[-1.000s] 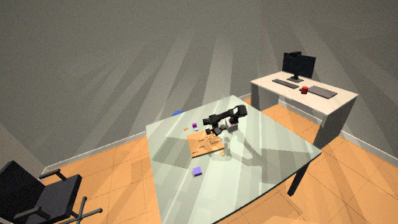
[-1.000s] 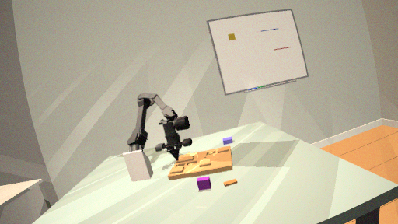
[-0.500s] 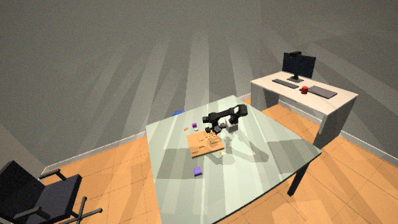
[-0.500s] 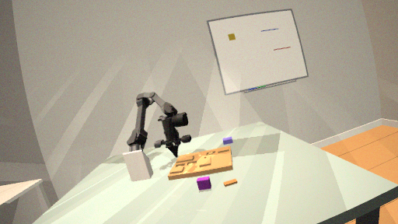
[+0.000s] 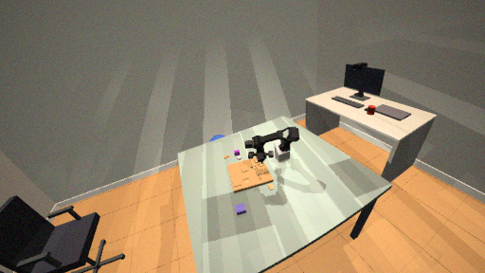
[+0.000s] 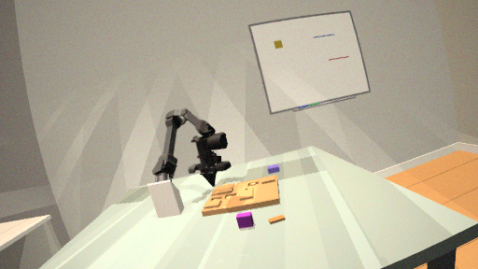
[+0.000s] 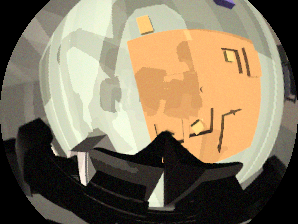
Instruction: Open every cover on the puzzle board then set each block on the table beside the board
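The orange puzzle board (image 5: 236, 178) (image 6: 268, 197) (image 7: 170, 55) lies on the table, with several covers and dark slots on its top; how far each cover stands open is too small to tell. Small pale knobs show in the wrist view, one far (image 7: 229, 56) and one near the fingertips (image 7: 198, 127). My gripper (image 6: 213, 184) (image 7: 164, 135) is shut and empty, pointing down above the board's edge nearest the arm base. A magenta-purple block (image 5: 237, 153) (image 6: 245, 219) and a violet block (image 5: 241, 209) (image 6: 274, 168) (image 7: 224, 3) rest on the table clear of the board.
A thin orange piece (image 5: 226, 156) (image 6: 276, 219) lies on the table near the magenta-purple block. Another small orange piece (image 5: 271, 188) (image 7: 145, 24) lies just off the board's opposite side. The arm's white base (image 5: 281, 153) (image 6: 166, 200) stands beside the board.
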You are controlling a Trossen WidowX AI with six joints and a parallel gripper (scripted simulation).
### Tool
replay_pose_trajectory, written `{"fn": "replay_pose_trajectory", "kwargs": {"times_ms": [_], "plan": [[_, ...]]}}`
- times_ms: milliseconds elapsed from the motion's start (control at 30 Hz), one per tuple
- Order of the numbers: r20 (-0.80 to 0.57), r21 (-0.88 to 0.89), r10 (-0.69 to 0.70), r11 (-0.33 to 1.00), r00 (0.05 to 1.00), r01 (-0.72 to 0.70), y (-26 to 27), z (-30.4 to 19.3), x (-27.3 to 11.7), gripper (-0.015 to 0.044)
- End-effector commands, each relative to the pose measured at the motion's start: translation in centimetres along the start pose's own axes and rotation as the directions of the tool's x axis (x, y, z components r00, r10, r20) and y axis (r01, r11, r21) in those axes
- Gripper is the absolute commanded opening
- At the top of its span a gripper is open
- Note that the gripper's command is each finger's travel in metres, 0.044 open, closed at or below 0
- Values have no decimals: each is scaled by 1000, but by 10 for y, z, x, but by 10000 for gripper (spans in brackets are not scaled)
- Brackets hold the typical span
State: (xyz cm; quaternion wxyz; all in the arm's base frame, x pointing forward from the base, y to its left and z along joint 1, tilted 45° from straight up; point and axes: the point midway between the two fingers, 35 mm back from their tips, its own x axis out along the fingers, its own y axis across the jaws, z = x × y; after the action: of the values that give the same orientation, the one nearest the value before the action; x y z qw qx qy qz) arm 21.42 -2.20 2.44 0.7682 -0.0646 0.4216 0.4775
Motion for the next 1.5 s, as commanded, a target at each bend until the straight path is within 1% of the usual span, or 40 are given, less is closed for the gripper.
{"fn": "replay_pose_trajectory", "kwargs": {"times_ms": [0,67,167,267,333,400,500,633,800,933,1000,1467], "plan": [[-3,415,-11,910,1000,11,-23,-2,-7,0],[-3,594,-13,804,1000,12,-32,-4,-8,0],[-4,813,-15,582,1000,11,-46,-7,-11,0],[-4,953,-16,304,1000,9,-60,-11,-13,0],[-4,995,-17,100,1000,6,-70,-14,-14,0],[-4,996,-19,-93,1000,2,-79,-18,-15,0],[-4,959,-20,-284,1000,-2,-88,-22,-16,0],[-4,854,-21,-521,1000,-7,-100,-27,-16,0],[-4,642,-22,-766,1000,-14,-114,-35,-17,0],[-4,427,-23,-904,1000,-19,-123,-41,-17,0],[-4,363,-24,-931,1000,-21,-125,-42,-17,0],[-4,361,-24,-932,1000,-21,-125,-42,-17,0]]}}
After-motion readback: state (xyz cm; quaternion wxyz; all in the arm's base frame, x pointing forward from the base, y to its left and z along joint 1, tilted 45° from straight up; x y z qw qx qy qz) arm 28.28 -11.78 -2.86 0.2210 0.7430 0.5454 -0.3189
